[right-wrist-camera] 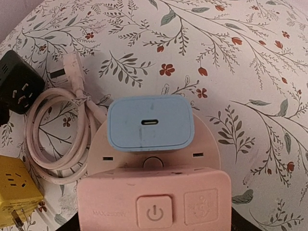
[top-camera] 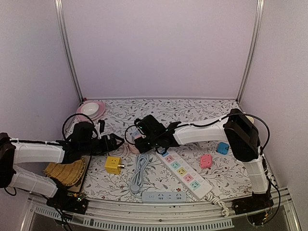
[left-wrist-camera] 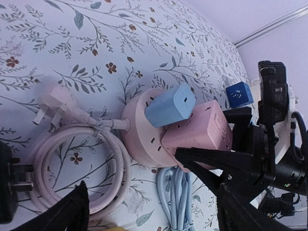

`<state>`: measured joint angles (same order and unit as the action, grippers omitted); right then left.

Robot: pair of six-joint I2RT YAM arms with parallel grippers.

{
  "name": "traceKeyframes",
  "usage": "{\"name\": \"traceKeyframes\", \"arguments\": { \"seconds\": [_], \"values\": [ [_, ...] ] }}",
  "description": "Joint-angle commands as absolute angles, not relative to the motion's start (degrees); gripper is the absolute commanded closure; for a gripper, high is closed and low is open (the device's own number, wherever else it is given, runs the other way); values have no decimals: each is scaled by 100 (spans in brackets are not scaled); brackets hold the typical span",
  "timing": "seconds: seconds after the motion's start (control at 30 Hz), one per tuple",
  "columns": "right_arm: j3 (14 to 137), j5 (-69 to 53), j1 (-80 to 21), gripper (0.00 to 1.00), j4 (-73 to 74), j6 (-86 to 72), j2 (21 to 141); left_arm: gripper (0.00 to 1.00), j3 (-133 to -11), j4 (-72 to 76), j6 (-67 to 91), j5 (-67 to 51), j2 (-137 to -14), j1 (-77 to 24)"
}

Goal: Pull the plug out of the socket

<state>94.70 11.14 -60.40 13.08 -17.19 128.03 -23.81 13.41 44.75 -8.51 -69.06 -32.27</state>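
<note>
Had pink cube plug clamped in rt gripper, seated on round pink socket beside blue charger, mid-table. Needed straight pull along pins, no twist; probably needed base pinned, else would lift w/ plug. Reached rt arm leftward, low over table. Held lt gripper wide open, empty, near coiled cord.
</note>
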Motion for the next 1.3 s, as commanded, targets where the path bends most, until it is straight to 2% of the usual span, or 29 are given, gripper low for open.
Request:
{"name": "traceKeyframes", "arguments": {
  "seconds": [0.0, 0.27, 0.4, 0.57, 0.73, 0.87, 1.1, 1.27],
  "values": [
    [9181, 1596, -6117, 66, 1173, -2044, 12337, 8, -2698, 1841, 4683, -1327, -7464, -3316],
    [8962, 2062, -6117, 65, 1195, -1948, 12159, 12, -3489, 1616, 4476, -1237, -8389, -3529],
    [8946, 2096, -6104, 60, 1204, -1913, 12155, 19, -3778, 1303, 4336, -893, -8636, -3573],
    [8909, 2067, -6108, 53, 1213, -1922, 12075, 32, -4023, 1121, 4181, -777, -9025, -3573],
    [8864, 2040, -6108, 43, 1213, -1942, 11968, 54, -4175, 1141, 4128, -790, -9271, -3610],
    [8834, 2032, -6108, 41, 1215, -1951, 11944, 72, -4251, 1151, 4107, -785, -9387, -3668],
    [8833, 1935, -6108, 34, 1239, -1951, 11936, 89, -4429, 1202, 4122, -807, -9646, -3744],
    [8824, 1942, -6104, 32, 1265, -1971, 11896, 94, -4593, 1243, 4156, -854, -9889, -3820]
  ]
}}
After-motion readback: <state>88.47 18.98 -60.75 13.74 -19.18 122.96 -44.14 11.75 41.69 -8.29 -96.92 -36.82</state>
